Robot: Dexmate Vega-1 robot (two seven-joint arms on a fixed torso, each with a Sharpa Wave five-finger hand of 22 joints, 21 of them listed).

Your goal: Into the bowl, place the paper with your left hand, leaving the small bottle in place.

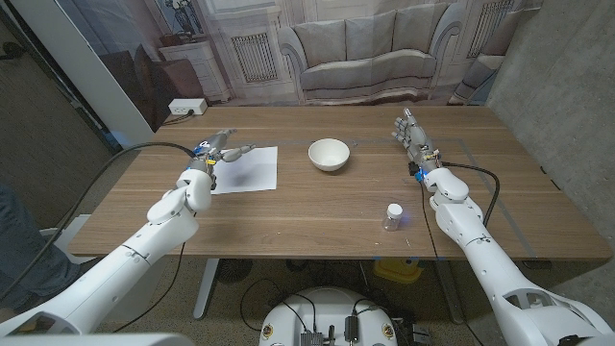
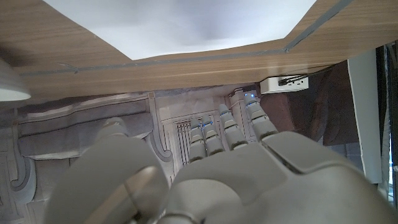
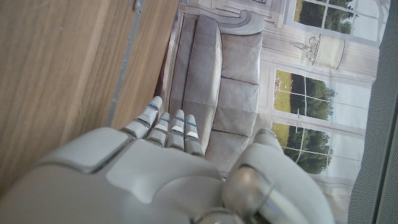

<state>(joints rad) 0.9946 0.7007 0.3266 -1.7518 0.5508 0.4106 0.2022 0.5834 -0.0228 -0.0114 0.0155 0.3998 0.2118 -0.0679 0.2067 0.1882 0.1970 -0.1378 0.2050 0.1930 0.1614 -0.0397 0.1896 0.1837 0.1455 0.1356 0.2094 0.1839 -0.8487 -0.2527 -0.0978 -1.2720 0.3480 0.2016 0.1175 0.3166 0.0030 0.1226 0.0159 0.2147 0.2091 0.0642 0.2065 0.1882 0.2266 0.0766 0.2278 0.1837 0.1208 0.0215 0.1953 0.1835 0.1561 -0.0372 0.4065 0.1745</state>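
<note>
A white sheet of paper lies flat on the wooden table, left of the middle. To its right stands a white bowl with nothing visible inside. A small clear bottle with a white cap stands upright near the front right. My left hand is at the paper's far left corner, fingers stretched out and holding nothing. In the left wrist view the left hand has straight fingers, and the paper lies beyond them. My right hand stands on its edge at the far right, fingers straight, nothing in it.
The table's far edge runs close behind both hands. A white power box sits on the table at its far left corner. Bare wood stretches between the paper, the bowl and the bottle. The bowl's rim shows in the left wrist view.
</note>
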